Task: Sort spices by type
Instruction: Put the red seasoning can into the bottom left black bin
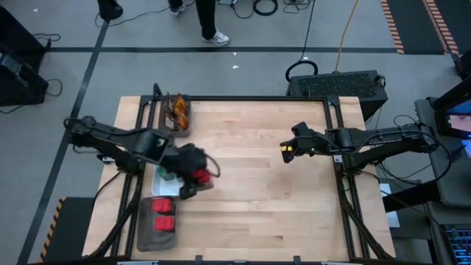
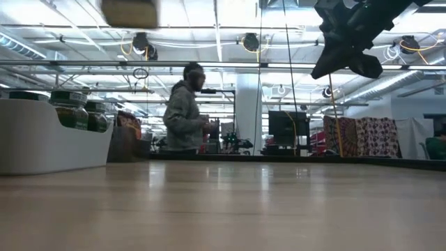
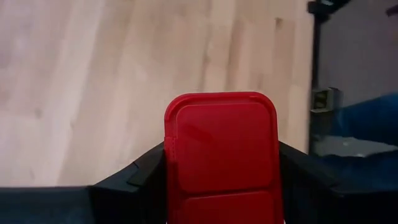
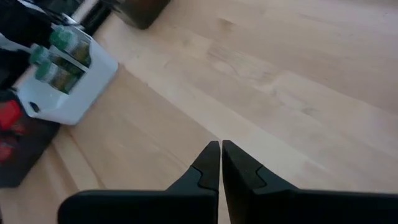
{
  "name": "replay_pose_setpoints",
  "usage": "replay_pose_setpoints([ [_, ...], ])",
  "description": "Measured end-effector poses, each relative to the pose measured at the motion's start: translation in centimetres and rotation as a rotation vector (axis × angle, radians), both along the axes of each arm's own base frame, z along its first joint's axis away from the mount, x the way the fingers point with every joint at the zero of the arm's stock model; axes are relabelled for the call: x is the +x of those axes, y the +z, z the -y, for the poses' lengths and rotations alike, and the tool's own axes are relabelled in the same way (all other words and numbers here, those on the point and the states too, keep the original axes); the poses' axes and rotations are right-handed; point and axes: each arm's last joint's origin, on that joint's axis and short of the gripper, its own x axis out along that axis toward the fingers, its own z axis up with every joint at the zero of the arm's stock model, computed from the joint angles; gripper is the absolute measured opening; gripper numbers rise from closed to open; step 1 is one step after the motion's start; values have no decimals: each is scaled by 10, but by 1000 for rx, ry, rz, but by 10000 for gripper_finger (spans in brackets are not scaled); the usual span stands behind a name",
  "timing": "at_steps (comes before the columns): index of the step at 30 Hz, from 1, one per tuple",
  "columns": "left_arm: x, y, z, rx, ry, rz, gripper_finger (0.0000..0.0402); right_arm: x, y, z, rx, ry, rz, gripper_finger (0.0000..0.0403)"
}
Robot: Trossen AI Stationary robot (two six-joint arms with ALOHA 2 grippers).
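My left gripper (image 1: 197, 177) is shut on a red boxy packet (image 3: 221, 149) above the table's left part, just right of the trays. Along the left edge stand three trays. The far one (image 1: 163, 118) holds brown-orange sachets (image 1: 177, 110). The white middle one (image 4: 74, 102) holds jars with green lids (image 4: 62, 50). The near grey one (image 1: 144, 228) holds red packets (image 1: 163, 215). My right gripper (image 4: 221, 155) hangs shut and empty over the table's right half (image 1: 285, 151). My left gripper pinches the red packet between its two fingers, one on each of its two long sides (image 3: 169, 163). The fingers (image 3: 146, 171) slant down from the table's left side. The packet's rounded end (image 3: 221, 99) sticks out past the fingertips, and the packet is lifted clear of the table.
Bare wooden tabletop (image 1: 250, 184) stretches between the two arms. The white tray's wall (image 2: 42, 139) rises at the left in the low view. A person (image 2: 185, 111) stands in the room beyond the far edge. A dark box (image 1: 338, 85) sits off the far right corner.
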Motion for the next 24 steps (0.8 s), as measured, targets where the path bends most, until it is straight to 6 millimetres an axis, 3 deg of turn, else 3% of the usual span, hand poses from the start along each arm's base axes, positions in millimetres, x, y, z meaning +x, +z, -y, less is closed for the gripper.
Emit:
replay_pose_setpoints([
  [9, -64, 11, 53, -35, 12, -105, 226, 14, 0, 0, 0, -5, 74, 0],
  [16, -106, 8, 105, -69, -124, -149, 226, 37, -11, -2, 11, 1, 104, 0],
  [20, -125, -4, 127, -37, -132, -154, 226, 49, -15, -5, 17, 5, 139, 0],
  [24, -137, -30, 149, -23, -149, -189, 226, 60, -19, -8, 26, 6, 178, 0],
])
